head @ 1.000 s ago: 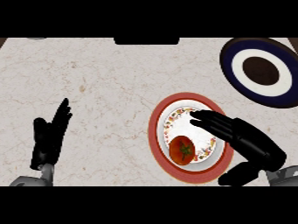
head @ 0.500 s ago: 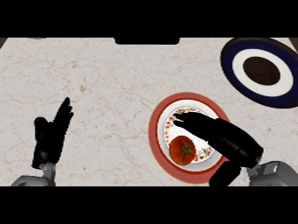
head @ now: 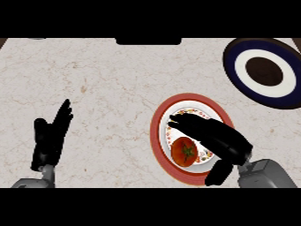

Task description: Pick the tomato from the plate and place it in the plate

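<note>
A red tomato (head: pixel 184 152) with a green stem lies on the red-rimmed white plate (head: pixel 162 119) at the lower right of the counter. My right hand (head: pixel 219 138) hovers over that plate, fingers stretched out toward the upper left, thumb low beside the tomato; it holds nothing. The tomato shows just left of the palm. A dark blue plate (head: pixel 235 70) with a white ring and dark middle sits at the upper right. My left hand (head: pixel 50 137) rests open at the lower left, fingers up.
The pale marble counter (head: pixel 100 75) stretches between the two hands. A dark object (head: pixel 148 41) sits at the counter's far edge, top middle.
My right hand has slid left and down over the red-rimmed plate, closer to the tomato. The tomato and left hand have not moved.
</note>
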`<state>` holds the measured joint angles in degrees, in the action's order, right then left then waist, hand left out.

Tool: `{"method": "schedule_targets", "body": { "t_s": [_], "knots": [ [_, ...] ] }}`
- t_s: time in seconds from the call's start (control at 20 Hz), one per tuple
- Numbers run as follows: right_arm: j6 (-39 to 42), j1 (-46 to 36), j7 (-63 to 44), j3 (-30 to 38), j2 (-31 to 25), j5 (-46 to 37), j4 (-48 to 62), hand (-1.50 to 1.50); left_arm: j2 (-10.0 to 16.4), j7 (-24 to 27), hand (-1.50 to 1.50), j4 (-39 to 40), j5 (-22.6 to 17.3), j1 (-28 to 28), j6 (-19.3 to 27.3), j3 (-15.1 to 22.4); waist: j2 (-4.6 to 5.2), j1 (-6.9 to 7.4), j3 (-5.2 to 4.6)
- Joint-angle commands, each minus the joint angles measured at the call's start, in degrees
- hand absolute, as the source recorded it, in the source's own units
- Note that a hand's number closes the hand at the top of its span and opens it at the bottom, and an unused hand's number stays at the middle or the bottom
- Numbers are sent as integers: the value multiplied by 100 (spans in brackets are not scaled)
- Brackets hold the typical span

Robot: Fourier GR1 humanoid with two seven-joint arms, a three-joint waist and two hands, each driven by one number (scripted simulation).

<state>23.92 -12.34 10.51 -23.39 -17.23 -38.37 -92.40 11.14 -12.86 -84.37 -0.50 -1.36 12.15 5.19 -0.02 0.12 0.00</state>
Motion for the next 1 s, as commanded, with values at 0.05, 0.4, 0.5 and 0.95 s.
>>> {"method": "schedule_targets", "body": {
  "t_s": [0.05,0.4,0.5,0.95],
  "knots": [
    [-303,227,429,-48,247,-547,502,-150,-167,-75,0,-118,155,7,-3,-70,2,0,1],
    [-30,78,659,257,395,-778,733,-150,-312,-64,0,-486,382,434,-116,-20,0,11,1],
    [174,7,117,28,736,-863,418,-150,-295,-81,0,236,344,-393,-172,-261,3,-13,-1],
    [-1006,-281,1410,357,786,-1422,1546,150,-235,-16,0,180,330,-201,-391,-461,6,9,1]
  ]
}}
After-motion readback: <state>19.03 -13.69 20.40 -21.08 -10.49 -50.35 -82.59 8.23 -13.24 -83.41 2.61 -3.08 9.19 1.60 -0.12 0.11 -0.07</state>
